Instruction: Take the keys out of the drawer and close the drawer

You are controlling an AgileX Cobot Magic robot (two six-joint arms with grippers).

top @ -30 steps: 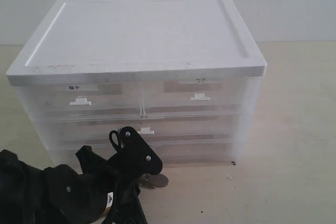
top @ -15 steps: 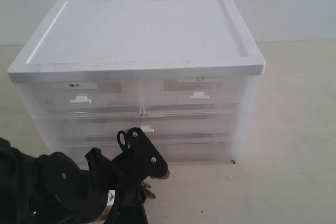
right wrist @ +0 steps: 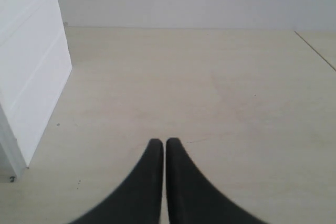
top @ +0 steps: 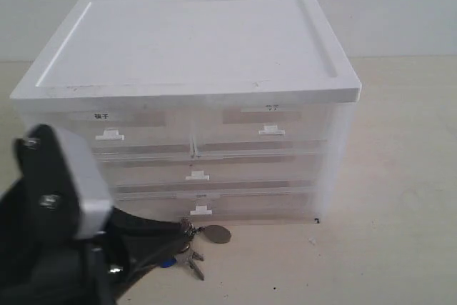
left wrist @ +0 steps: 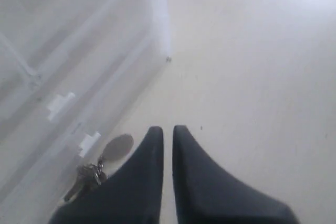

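Since the keys [top: 196, 242] lie on the tabletop [top: 385, 212] just in front of the drawer box [top: 193, 69], and every drawer looks shut, your job seems about done. Your left fingers [left wrist: 144, 171] and right fingers [right wrist: 181, 182] are pressed together, holding nothing. Next, draw the left ones back without bumping the keys.

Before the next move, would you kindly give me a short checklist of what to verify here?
1. Keys out of the drawer, lying on the table: ok.
2. Every drawer front of the cabinet looks flush, none pulled out: ok.
3. Left jaws shut and empty, clear of the keys: ok.
4. Right jaws shut and empty, off to the cabinet's side: ok.
5. Drawers fully latched: cannot tell.
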